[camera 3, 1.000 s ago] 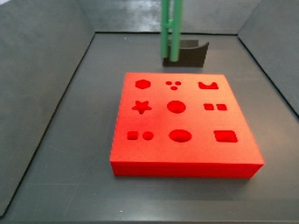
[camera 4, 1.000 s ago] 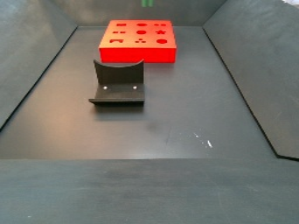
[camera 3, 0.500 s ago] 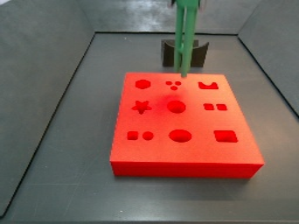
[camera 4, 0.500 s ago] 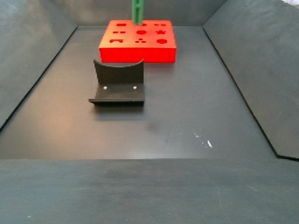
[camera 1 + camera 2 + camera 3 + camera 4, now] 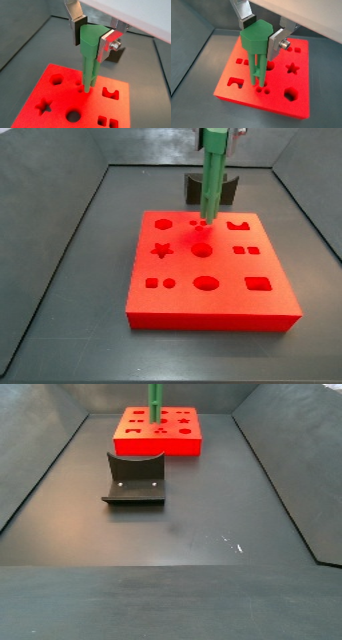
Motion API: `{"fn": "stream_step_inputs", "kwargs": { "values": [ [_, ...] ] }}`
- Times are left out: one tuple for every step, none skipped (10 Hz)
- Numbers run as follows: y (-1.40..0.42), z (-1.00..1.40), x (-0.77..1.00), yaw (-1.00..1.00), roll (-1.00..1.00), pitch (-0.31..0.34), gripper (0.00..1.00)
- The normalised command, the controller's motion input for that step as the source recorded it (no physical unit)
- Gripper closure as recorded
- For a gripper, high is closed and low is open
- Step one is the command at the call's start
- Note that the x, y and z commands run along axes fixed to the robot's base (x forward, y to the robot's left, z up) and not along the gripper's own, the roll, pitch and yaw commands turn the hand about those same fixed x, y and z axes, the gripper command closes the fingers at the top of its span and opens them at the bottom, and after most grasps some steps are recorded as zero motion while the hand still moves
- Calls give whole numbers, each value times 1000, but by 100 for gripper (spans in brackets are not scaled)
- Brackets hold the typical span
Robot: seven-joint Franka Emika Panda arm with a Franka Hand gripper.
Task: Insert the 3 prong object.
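Both wrist views: hand (image 5: pixel 92 36) holds green peg (image 5: pixel 257 60) upright over red block (image 5: pixel 271 80).

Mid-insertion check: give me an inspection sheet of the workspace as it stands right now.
Surface: dark floor, bare apart from the items below.
Job's things: 3 prong object held upright, tips above the red block, just beside the three small holes.
Clutter: nothing seen.
Gripper: gripper above the red block, shut on the 3 prong object.
Fixture: fixture stands apart from the red block.
Cables: nothing seen.
Surroundings: grey walls around the floor.
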Motion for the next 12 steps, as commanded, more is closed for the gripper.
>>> {"fn": "stream_step_inputs", "kwargs": {
  "values": [
    [251, -20, 451, -449, -89, 266, 100],
    [189, -109, 111, -140, -100, 146, 100],
    [-54, -3, 0, 0, -33, 0, 100],
    [-134, -66, -100, 26, -3, 0, 100],
    [-209, 0, -300, 251, 109, 4, 100],
    [-51, 0, -346, 320, 153, 41, 100],
    [0, -51, -534, 354, 199, 73, 100],
    [43, -51, -454, 351, 106, 29, 100],
    [129, -134, 11, 151, -164, 4, 100],
    [91, -314, 266, 26, -236, -14, 100],
    [180, -214, 406, 0, -324, -36, 100],
    [191, -223, 203, 0, -293, -36, 100]
  ]
}}
